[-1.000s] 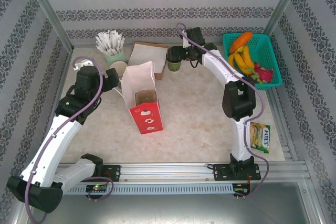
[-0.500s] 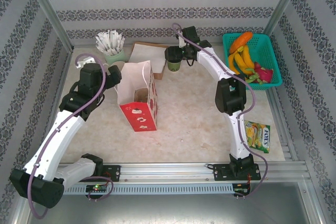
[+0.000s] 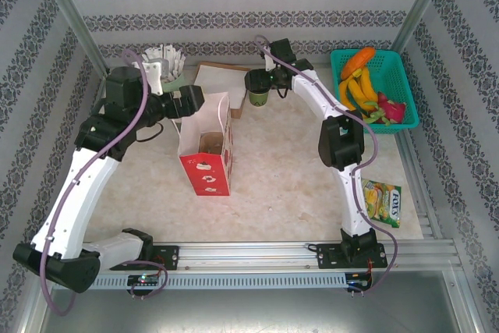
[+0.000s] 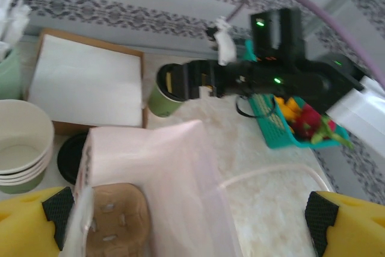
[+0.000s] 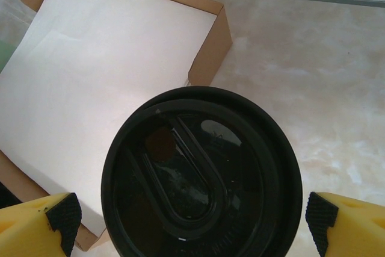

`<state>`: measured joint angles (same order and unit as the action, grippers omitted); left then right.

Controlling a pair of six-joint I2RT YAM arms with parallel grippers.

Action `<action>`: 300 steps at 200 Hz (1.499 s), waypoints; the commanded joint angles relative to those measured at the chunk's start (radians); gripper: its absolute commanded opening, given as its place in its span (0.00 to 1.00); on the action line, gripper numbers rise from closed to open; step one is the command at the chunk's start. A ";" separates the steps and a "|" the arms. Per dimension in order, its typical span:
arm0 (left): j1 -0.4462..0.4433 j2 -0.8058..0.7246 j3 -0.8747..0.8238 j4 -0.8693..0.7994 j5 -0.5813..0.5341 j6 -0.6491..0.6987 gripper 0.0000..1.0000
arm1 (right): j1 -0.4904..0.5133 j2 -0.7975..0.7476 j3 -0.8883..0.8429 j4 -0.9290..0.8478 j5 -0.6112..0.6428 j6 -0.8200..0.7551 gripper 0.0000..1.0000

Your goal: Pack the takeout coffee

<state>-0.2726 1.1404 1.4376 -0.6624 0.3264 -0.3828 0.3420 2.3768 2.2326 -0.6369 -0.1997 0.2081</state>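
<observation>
Reaching: right pincer point(image 5: 192, 224), fingers apart, straddles the takeout coffee point(image 5: 201, 176).
Coffee place: far on the surface point(image 3: 296, 169), just right of the napkin tray point(image 5: 108, 58).
Other arm: left pincer point(image 4: 192, 224), fingers apart, over the paper bag point(image 4: 156, 173).
Risk: clamping on the lid could pop it off and spill.

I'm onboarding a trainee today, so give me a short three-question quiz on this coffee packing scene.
1. True or false: the right gripper is open, with the takeout coffee between its jaws.
2. What lies in the teal basket? A) fruit B) spoons C) bread
3. Which gripper hangs over the paper bag?
Key: 1 true; 2 A; 3 the left gripper.
</observation>
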 commanded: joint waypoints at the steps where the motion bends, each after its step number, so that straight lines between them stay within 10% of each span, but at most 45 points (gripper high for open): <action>1: 0.023 -0.066 0.026 -0.090 -0.032 0.064 1.00 | -0.005 0.033 0.038 -0.018 -0.003 -0.016 0.98; 38: 0.028 -0.235 -0.069 -0.111 -0.626 -0.110 1.00 | -0.005 0.041 0.040 -0.017 -0.020 -0.020 0.97; 89: 0.031 -0.311 -0.215 -0.216 -0.879 -0.204 1.00 | -0.008 0.053 0.042 -0.020 -0.044 -0.012 0.89; 213: 0.020 -0.204 -0.639 -0.202 -0.411 -0.495 1.00 | -0.001 -0.213 -0.326 0.010 -0.045 -0.065 0.84; 300: -0.152 -0.108 -0.700 -0.145 -0.263 -0.563 1.00 | 0.001 -0.455 -0.655 0.003 -0.090 -0.065 0.82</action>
<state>-0.3691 0.9974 0.7300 -0.8356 0.0223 -0.9028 0.3424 1.9934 1.6417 -0.6018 -0.2653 0.1566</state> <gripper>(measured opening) 0.999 0.829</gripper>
